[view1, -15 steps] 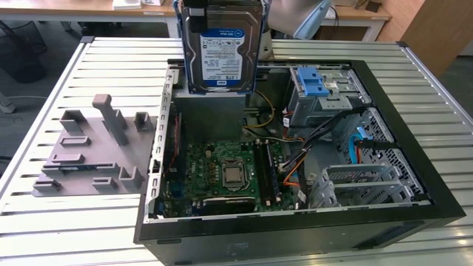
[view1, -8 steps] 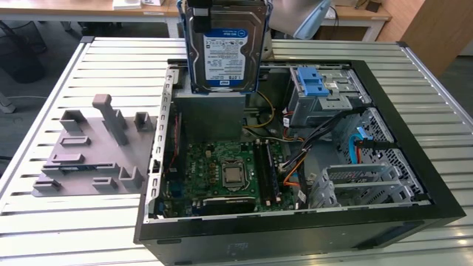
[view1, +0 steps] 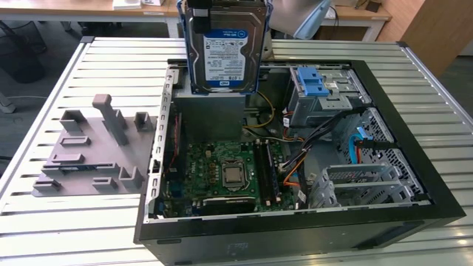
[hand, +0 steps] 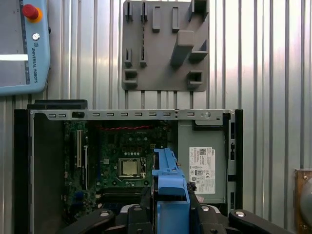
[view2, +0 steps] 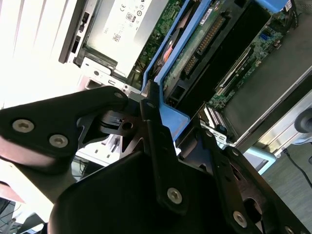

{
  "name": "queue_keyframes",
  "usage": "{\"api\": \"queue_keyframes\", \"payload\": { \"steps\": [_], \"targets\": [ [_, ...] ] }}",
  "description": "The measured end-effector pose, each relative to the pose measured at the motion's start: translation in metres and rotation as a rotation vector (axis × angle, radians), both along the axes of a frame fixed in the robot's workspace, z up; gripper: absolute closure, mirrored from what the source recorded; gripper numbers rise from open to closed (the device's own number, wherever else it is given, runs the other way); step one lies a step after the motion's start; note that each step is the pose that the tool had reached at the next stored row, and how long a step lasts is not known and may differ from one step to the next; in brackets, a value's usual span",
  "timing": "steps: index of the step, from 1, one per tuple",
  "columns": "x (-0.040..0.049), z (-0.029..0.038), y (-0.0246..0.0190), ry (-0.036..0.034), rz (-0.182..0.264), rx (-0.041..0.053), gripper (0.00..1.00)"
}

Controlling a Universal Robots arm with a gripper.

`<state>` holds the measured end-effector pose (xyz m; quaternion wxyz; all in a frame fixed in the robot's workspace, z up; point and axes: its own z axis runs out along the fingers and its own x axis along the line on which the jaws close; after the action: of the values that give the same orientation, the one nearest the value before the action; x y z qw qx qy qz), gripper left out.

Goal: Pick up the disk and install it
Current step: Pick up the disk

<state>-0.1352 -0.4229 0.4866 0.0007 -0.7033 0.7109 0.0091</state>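
A ribbed silver metal worktop (view1: 118,66) carries all we see, and a black computer tower case (view1: 296,235) lies open on its side upon it. The jaws are clamped on the disk (view1: 225,50), a flat silver-grey metal hard drive with a white-and-blue label, framed by a blue plastic carrier (view2: 170,114). In the second wrist view we see the black fingers (view2: 156,146) pressed against the carrier's edge. In the first wrist view that blue frame sits between them. We find the disk held on edge, lifted above the case, its label toward the exterior camera. Its lower end is in front of the grey metal power-supply box (view1: 210,113), which bears a white sticker (hand: 202,168). Beside that box lies the green motherboard (view1: 221,172). The metal drive cage with its blue plastic latch (view1: 314,83) stands to the exterior view's right of the disk, apart from it. Outside the case, on the exterior view's left, a grey plastic fixture plate with raised blocks (view1: 88,155) rests on the worktop. A pale blue control tablet with a red button (hand: 22,48) lies near a corner of the case.
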Motion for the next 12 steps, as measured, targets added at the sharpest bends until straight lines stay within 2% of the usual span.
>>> {"api": "queue_keyframes", "payload": {
  "steps": [5,12],
  "targets": [
    [0.0005,-0.0003,-0.0001,-0.0001,-0.013,0.0001,0.64],
    [0.0065,-0.0006,-0.0003,0.0,-0.017,0.0,0.64]
  ]
}}
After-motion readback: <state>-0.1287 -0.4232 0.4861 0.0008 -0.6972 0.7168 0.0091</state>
